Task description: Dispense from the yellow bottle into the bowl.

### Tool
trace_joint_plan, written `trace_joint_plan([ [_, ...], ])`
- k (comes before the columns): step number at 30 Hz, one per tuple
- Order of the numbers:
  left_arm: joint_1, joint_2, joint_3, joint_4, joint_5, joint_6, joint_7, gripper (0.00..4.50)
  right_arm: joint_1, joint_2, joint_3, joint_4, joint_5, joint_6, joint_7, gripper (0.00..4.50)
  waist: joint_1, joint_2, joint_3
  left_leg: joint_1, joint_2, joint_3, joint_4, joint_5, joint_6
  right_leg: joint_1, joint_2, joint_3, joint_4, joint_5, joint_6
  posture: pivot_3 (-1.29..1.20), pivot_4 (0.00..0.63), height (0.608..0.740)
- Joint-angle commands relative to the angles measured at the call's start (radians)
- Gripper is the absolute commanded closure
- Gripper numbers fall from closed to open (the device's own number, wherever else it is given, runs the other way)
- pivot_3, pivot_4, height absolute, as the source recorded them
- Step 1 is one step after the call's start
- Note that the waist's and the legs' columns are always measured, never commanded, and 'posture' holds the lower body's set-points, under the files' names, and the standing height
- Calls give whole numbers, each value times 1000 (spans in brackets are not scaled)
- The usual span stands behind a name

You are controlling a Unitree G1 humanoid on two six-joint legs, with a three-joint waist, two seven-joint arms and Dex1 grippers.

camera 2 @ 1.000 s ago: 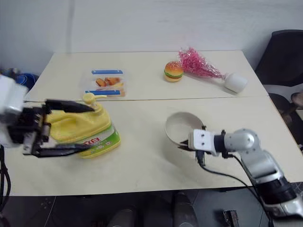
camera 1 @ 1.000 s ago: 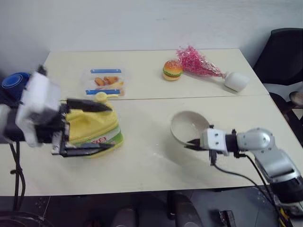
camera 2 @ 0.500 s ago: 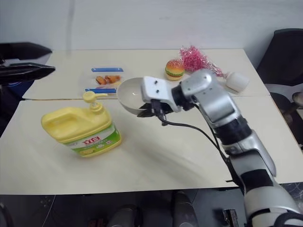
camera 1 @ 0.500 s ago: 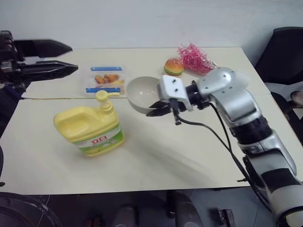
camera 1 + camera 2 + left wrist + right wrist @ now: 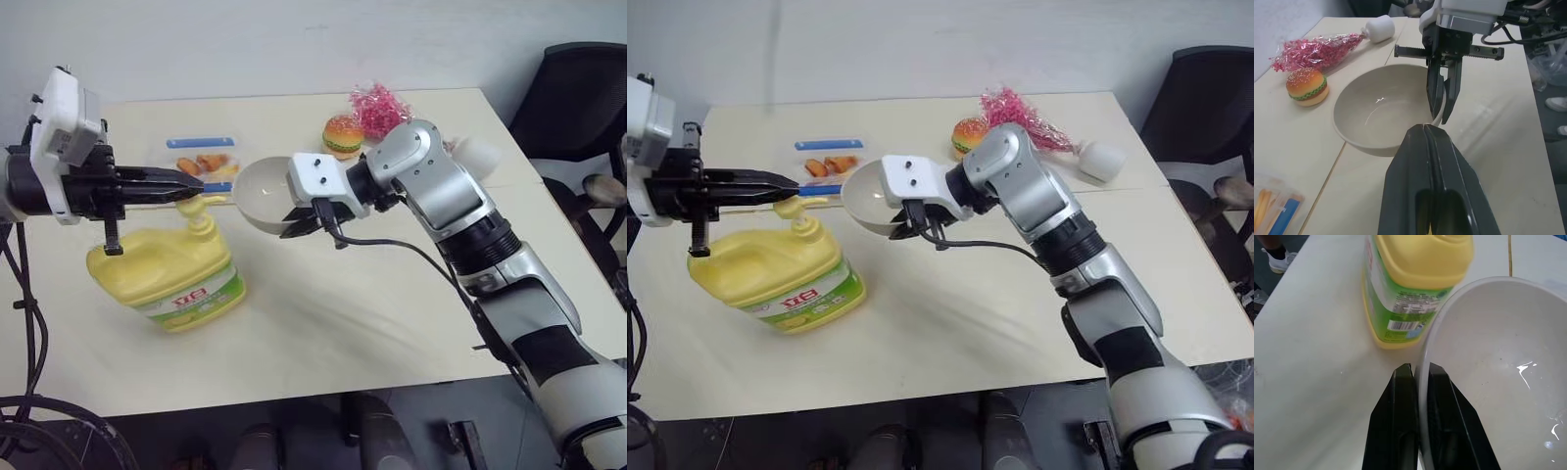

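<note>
The right gripper (image 5: 294,223), fingers pinching the rim, has carried the bowl (image 5: 257,192) up beside the yellow bottle's (image 5: 167,276) pump, off the table (image 5: 392,323). The left gripper (image 5: 191,193) has closed its fingers empty and come over the pump, apparently ready to press.

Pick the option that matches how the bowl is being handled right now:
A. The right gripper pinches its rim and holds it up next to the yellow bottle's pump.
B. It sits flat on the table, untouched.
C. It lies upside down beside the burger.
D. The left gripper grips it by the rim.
A: the right gripper has one finger on each side of the bowl rim, holding it off the table beside the yellow bottle.
</note>
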Motion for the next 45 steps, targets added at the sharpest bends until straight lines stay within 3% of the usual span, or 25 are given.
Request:
trace_joint_plan([
  [1, 15, 5, 39, -18, 18, -19, -2, 4481, -45, 25, -20, -33, 8, 8, 6, 4500, -5, 0, 0, 0, 0, 0, 1, 0, 0, 0, 0, 0, 1, 0, 0, 0, 150, 740],
  [15, -2, -2, 119, -5, -1, 17, 35, 4481, -112, 99, -25, 16, -4, -5, -7, 4500, -6, 0, 0, 0, 0, 0, 2, 0, 0, -1, -1, 1, 2, 1, -1, 0, 150, 740],
  [27, 106, 49, 166, -30, 22, 33, 0, 4481, -147, 121, -38, 74, -11, -52, 0, 4500, -8, 0, 0, 0, 0, 0, 2, 0, 0, -2, -1, 1, 3, 1, -1, 0, 150, 740],
  [45, 142, 57, 35, -12, 117, -48, -71, 4481, -150, 129, -31, 93, -29, -102, 17, 4500, -7, 0, 0, 0, 0, 1, 2, 0, -1, -2, -1, 2, 5, 1, -2, 0, 150, 740],
])
